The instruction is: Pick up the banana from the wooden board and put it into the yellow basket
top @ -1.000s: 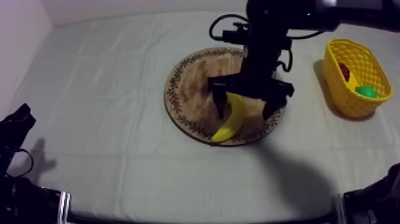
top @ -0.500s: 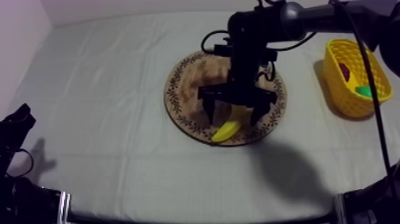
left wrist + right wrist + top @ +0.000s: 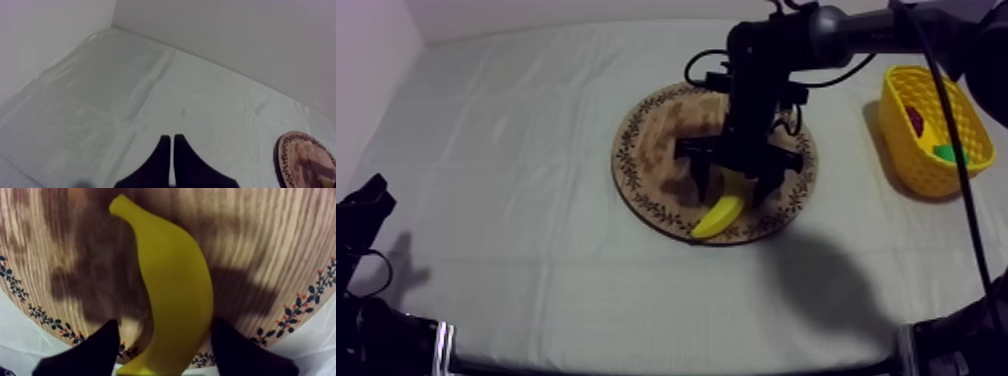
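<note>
The yellow banana lies on the round wooden board near its front rim. My right gripper is low over the banana's far half, open, one black finger on each side of it. In the right wrist view the banana runs lengthwise between the fingers on the board, and the gap to each finger is small. The yellow basket stands at the table's right. My left gripper rests at the left edge, shut on nothing.
Inside the basket lie a small red fruit and a green fruit. The board's rim shows beyond my left gripper. Bare cloth spreads to the left of the board and in front of it.
My right gripper has come down and forward over the banana, and its fingers have drawn closer together around it. The banana and my left arm have stayed put.
</note>
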